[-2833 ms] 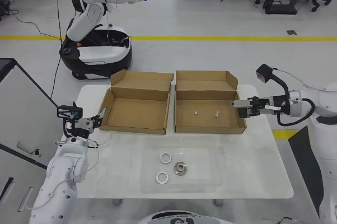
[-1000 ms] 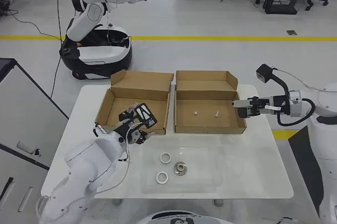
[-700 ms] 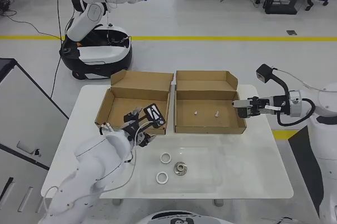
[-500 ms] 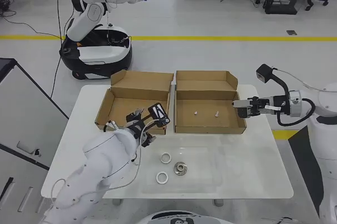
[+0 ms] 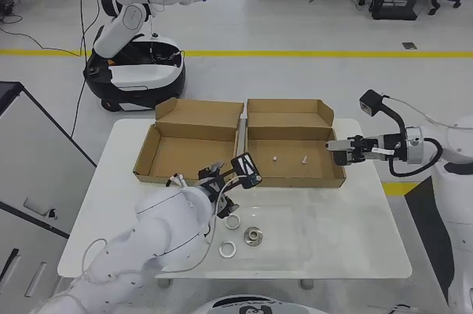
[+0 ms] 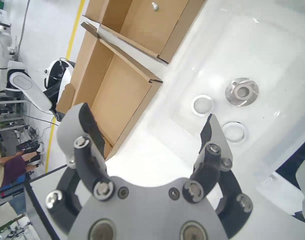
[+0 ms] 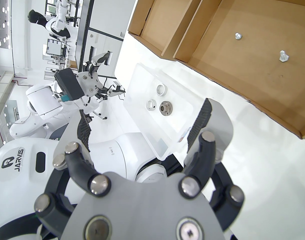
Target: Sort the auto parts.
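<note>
Your left claw [image 6: 146, 112] hangs wide apart and empty above the tabletop [image 5: 362, 228] near two rings [image 6: 202, 104] and a flange [image 6: 241, 91] in the tray [image 5: 287, 250], while your right claw [image 7: 144, 112], likewise spread and empty, sits beside the right box [image 5: 295, 183] holding two bolts [image 5: 276, 157].

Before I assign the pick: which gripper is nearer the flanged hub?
Left. The left gripper hovers beside the flanged hub; the right gripper is off beside the bolt box.

I can read JARVIS on the white robot body. One small label [image 7: 183, 137] sits on the wall of the clear tray [image 7: 180, 93], at a corner of it; its print is too small for me to make out.
</note>
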